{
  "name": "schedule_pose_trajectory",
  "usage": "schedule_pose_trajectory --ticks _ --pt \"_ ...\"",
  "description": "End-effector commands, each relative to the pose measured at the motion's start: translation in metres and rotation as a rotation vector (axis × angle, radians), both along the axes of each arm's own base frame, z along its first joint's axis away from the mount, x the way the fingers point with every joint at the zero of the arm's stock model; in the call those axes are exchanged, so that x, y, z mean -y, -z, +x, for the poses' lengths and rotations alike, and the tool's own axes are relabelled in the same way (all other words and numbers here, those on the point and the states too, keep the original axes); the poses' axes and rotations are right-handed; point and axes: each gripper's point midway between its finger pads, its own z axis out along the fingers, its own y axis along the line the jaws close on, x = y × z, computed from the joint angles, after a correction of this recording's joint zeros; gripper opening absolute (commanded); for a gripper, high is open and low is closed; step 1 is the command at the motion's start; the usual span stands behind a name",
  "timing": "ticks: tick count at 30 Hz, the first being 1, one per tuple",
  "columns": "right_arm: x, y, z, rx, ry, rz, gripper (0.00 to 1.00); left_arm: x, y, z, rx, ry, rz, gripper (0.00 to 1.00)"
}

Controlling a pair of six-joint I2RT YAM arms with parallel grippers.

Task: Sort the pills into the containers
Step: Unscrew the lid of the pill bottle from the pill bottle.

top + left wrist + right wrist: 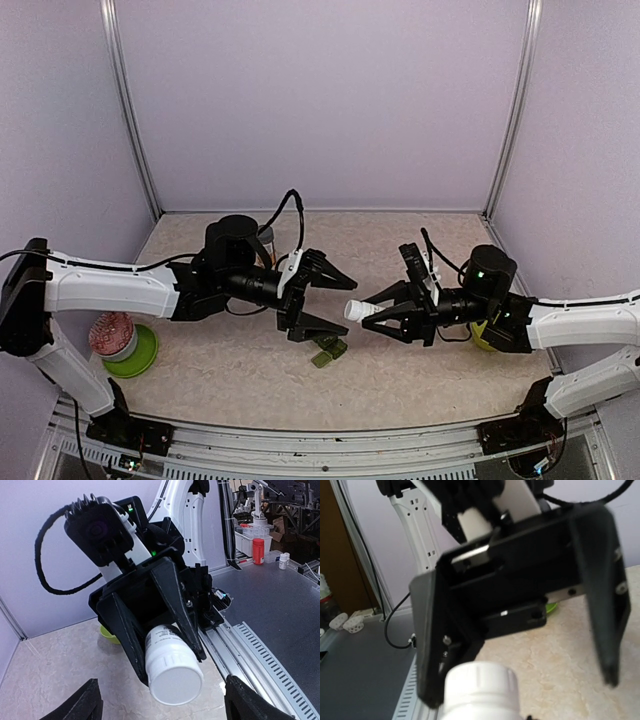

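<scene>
One speckled beige desk (pixel 420 240) carries everything. Two white arms reach toward its middle: the left arm (pixel 110 285) from the left side and the right arm (pixel 590 325) from the right. One round lime-green bowl (pixel 145 358) sits at the desk's near left, with one jar (pixel 112 335) of reddish contents standing in it.

The right pincer (pixel 372 313) is pinching one white bottle (pixel 360 310) by its body, lying level with the cap toward the other arm. The left pincer (pixel 348 301) is spread wide, its two fingers (pixel 85 702) on either side of the cap and clear of it.

One small olive-green pill box (pixel 328 352) lies on the desk, just below the left pincer and near the front edge. Neither pincer touches it.
</scene>
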Motion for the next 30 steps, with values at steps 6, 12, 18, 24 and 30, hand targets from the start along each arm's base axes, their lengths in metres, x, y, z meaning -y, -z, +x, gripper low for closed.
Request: schedule_pose_trajectory --ticks 6,12,18,24,30 --pt "-0.002 -0.014 -0.003 0.017 -0.015 0.037 0.15 0.0 -0.014 -0.011 0.045 0.024 -0.015 0.69" --pt "-0.002 -0.013 0.0 0.015 0.003 0.034 0.14 -0.002 -0.015 -0.013 0.031 0.018 -0.022 0.66" --pt "0.001 -0.014 0.004 0.021 0.039 0.038 0.13 -0.003 -0.016 -0.014 0.02 0.011 -0.034 0.58" --pt "0.001 -0.017 0.005 0.031 0.049 0.048 0.13 0.0 -0.012 -0.014 0.006 0.012 -0.016 0.5" --pt "0.0 -0.015 0.007 0.031 0.055 0.039 0.11 0.004 -0.01 -0.011 -0.013 0.002 -0.003 0.37"
